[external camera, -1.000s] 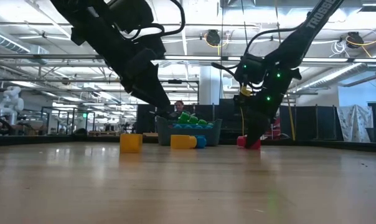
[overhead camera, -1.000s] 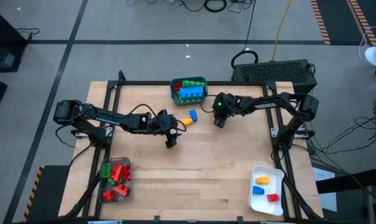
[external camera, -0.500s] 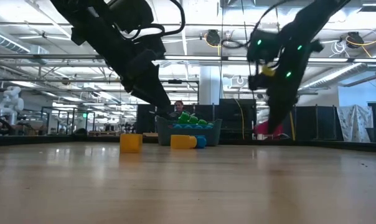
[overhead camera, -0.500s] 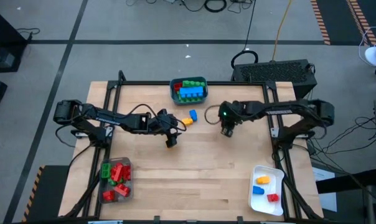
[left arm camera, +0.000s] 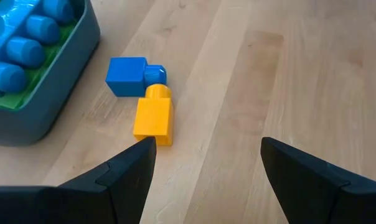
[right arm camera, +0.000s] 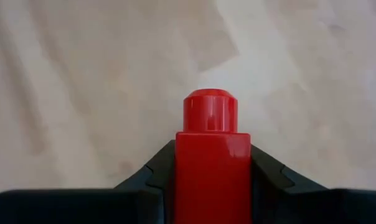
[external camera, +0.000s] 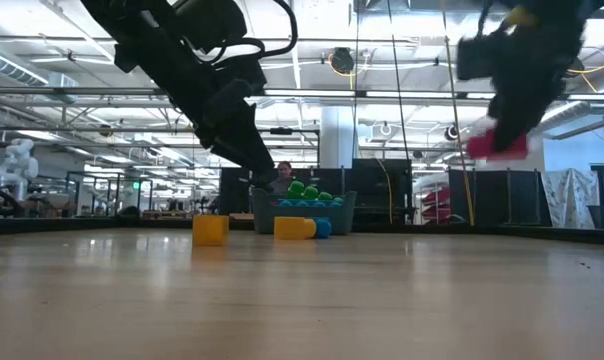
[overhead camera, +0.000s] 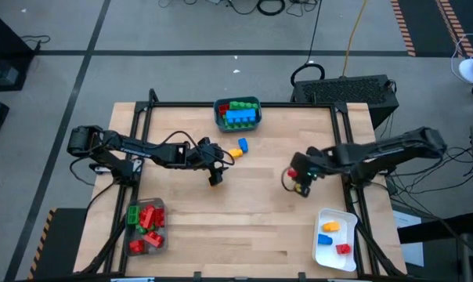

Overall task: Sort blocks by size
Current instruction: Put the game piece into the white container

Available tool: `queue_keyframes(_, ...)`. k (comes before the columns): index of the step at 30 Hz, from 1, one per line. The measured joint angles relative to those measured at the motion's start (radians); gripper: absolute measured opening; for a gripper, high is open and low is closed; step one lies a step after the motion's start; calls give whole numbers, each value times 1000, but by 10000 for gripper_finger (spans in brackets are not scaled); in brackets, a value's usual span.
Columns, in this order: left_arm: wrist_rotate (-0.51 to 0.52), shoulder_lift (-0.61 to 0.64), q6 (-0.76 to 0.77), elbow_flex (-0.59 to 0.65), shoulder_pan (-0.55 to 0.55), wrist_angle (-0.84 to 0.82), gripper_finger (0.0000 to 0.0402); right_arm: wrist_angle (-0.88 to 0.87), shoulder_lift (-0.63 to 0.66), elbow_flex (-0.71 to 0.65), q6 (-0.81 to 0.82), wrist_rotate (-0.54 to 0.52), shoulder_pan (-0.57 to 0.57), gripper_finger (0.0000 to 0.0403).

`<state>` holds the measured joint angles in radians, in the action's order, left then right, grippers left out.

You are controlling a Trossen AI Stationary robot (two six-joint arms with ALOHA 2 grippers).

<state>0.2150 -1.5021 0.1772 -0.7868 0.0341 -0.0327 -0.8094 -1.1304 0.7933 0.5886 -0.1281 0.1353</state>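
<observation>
Two dark arms reach over the wooden tabletop (overhead camera: 244,211): the right end effector (right arm camera: 211,177), right of centre in the high view, is clamped on a small red studded plastic brick (right arm camera: 211,163) held above the wood, while the left end effector (left arm camera: 203,163), left of centre, hangs with fingers wide apart and nothing between them. Just ahead of it lie a yellow studded brick (left arm camera: 154,116) and a blue studded brick (left arm camera: 129,76), touching, beside the teal bin (left arm camera: 48,102) of blue and green bricks at upper centre.
</observation>
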Motion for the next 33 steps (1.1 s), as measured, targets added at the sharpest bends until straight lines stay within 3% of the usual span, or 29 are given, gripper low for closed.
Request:
queue_keyframes(6,0,0,0,0,0,-1,292,-6,89,0,136,55,168,112)
queue_keyframes(15,3,0,0,0,0,1,292,-30,104,0,362,181,400,112)
queue_keyframes(26,3,0,0,0,0,38,292,56,108,0,696,234,670,117)
queue_keyframes(33,3,0,0,0,0,55,292,-19,84,0,887,229,800,122)
